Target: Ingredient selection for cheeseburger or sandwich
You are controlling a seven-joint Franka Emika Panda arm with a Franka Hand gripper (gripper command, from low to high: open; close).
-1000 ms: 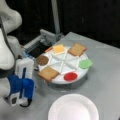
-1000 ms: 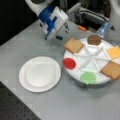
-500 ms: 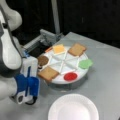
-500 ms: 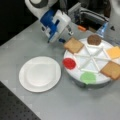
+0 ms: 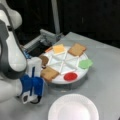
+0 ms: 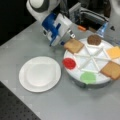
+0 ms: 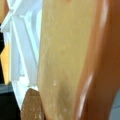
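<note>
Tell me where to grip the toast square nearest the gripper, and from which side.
Probably the outer edge of the toast square, approached from outside the tray. In both front views it lies flat with that edge overhanging the rim, next to the gripper, so jaws could pinch above and below it. The inner sides are fenced by dividers. The patty sits in the next compartment.

light: even, bright tabletop, dark bkgd | front views soft-blurred | wrist view defocused

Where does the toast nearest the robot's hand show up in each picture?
Front view: toast at the tray's lower left, beside the gripper.
Front view: toast at the tray's upper left.
Wrist view: toast fills most of the picture.
Shared landmark: the patty next to it.
</note>
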